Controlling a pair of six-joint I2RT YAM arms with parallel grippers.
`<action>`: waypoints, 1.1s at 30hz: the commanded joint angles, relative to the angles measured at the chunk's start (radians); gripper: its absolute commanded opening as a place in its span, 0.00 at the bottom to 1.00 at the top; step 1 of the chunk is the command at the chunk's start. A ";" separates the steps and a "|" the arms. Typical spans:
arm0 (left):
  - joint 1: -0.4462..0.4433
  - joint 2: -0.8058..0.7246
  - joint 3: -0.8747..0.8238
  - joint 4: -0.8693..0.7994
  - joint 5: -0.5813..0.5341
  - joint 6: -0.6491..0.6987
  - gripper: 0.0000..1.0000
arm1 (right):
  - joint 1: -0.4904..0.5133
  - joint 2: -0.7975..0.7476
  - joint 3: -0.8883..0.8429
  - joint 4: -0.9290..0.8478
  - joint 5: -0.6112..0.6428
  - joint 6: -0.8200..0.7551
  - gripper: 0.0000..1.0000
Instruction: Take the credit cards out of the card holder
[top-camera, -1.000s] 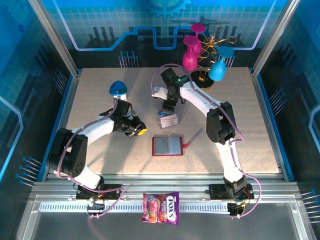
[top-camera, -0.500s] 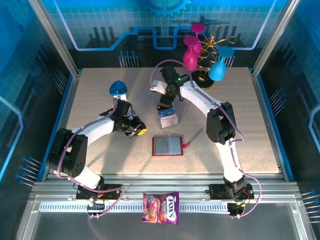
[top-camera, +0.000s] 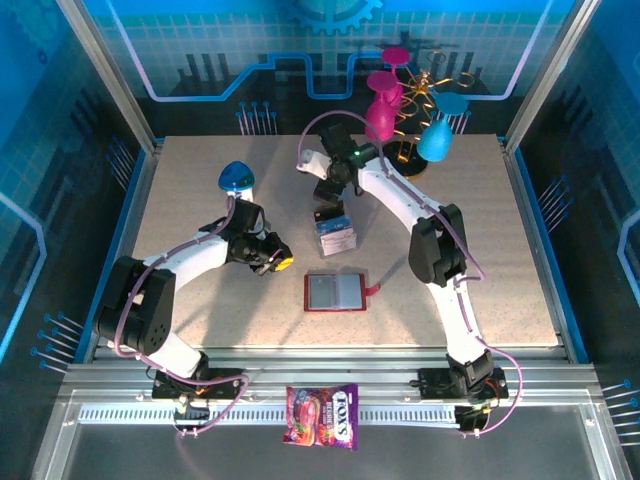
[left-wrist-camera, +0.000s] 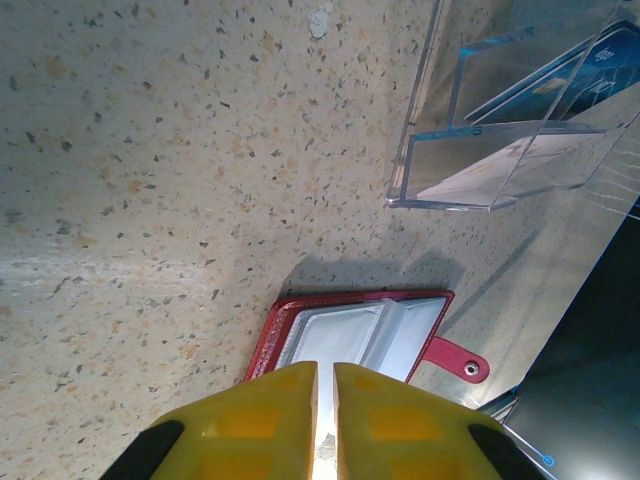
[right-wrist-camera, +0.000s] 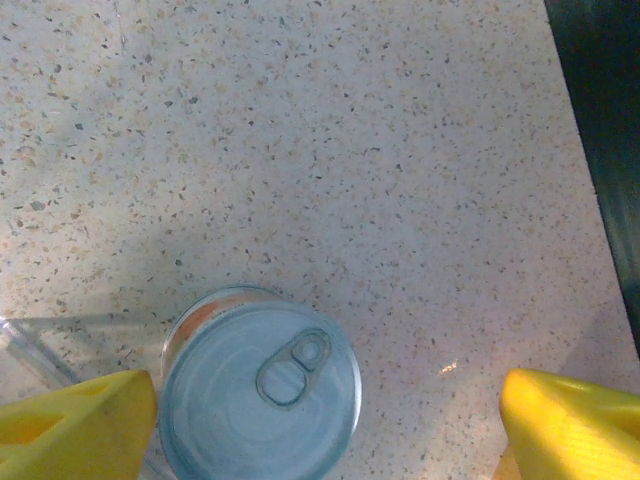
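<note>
Cards (left-wrist-camera: 545, 85) stand in the clear box (left-wrist-camera: 470, 150) just behind the red card holder (top-camera: 335, 291), which lies open mid-bench with pockets that look empty, so you seem all but done. Your left hand (left-wrist-camera: 325, 420) is nearly closed on nothing near the holder, and your right hand (right-wrist-camera: 325, 425) is spread wide. The sweet packet (top-camera: 322, 415) reads "FOX'S".

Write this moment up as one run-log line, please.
left gripper: slightly open, near open card holder | right gripper: open, above can | credit cards: in clear box | holder pockets: look empty

The candy packet (top-camera: 322, 415) says "FOX'S"; it lies well apart from the left claw (top-camera: 283, 264), down by the arm bases
</note>
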 joint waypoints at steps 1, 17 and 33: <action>0.009 -0.020 -0.025 0.011 0.011 -0.006 0.13 | 0.002 0.050 0.027 -0.032 -0.021 0.014 0.90; 0.009 -0.016 -0.024 0.020 0.015 -0.007 0.14 | -0.006 -0.025 -0.010 -0.054 0.025 0.018 0.90; 0.004 0.003 -0.016 0.039 0.024 -0.009 0.13 | -0.119 -0.235 -0.232 -0.032 -0.116 0.283 0.78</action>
